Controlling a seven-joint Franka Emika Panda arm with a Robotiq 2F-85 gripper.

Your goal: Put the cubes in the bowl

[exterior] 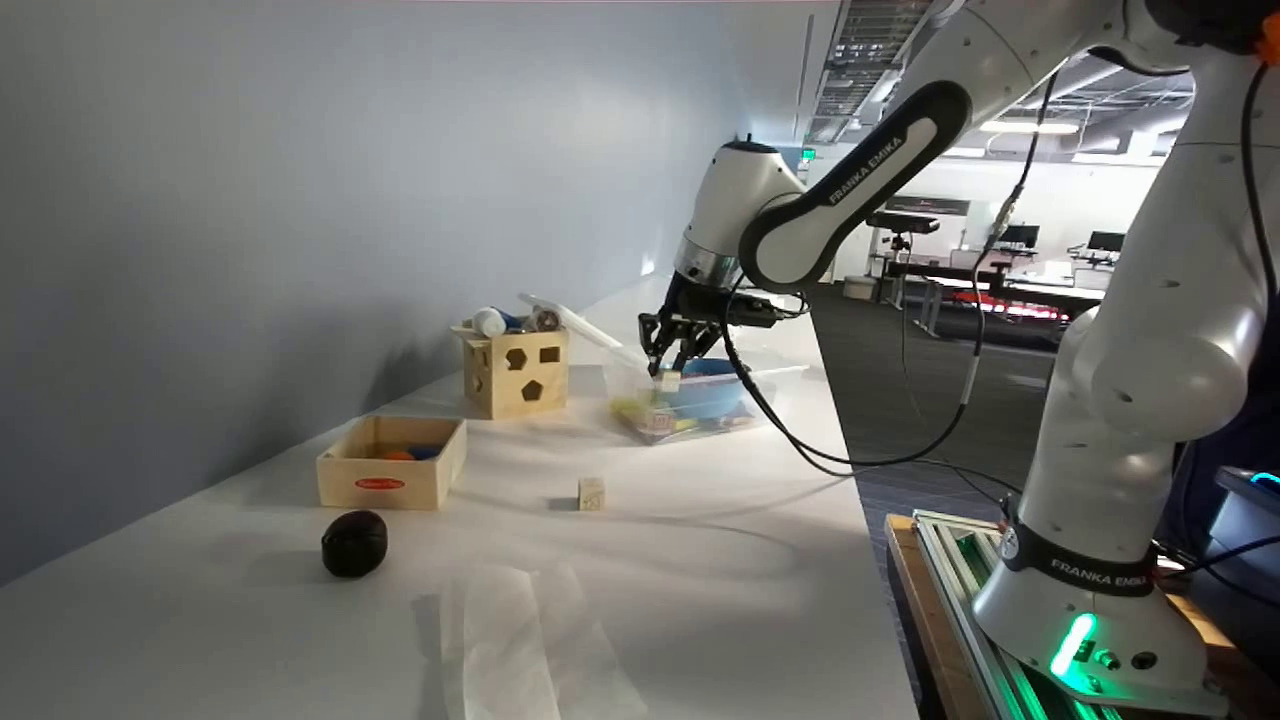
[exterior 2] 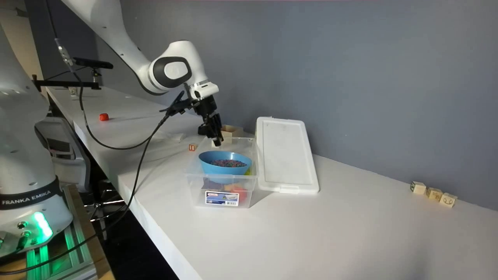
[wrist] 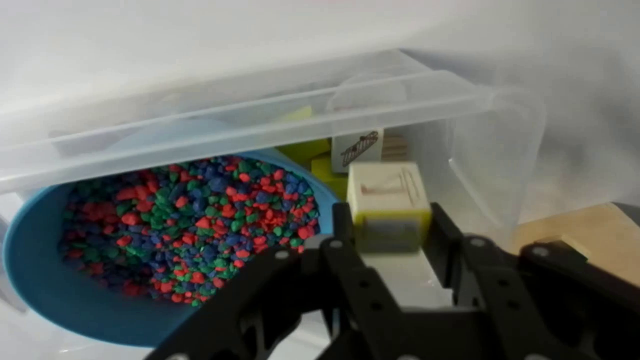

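My gripper [wrist: 390, 220] is opening around a pale cube [wrist: 385, 187] with a yellow edge. It also shows in both exterior views [exterior: 672, 362] [exterior 2: 216, 142]. The cube is above the clear bin, just beside the light-blue bowl's rim. The bowl [wrist: 42, 265] sits inside the bin and holds many small red, blue and green bits; it shows in both exterior views [exterior: 708, 398] [exterior 2: 218, 168]. Another beige cube [exterior: 591, 494] lies on the table, also visible in an exterior view [exterior 2: 193, 147]. Three cubes [exterior 2: 434, 193] lie in a row by the wall.
The clear bin [exterior 2: 252, 186] also holds colored items. A white lid [exterior 2: 288, 155] leans upright beside it. A yellow holed box [exterior: 505, 380], a tan tray [exterior: 375, 480], a black round object [exterior: 354, 544] and white paper [exterior: 530, 640] are on the table. Black cables [exterior: 770, 400] hang from the arm.
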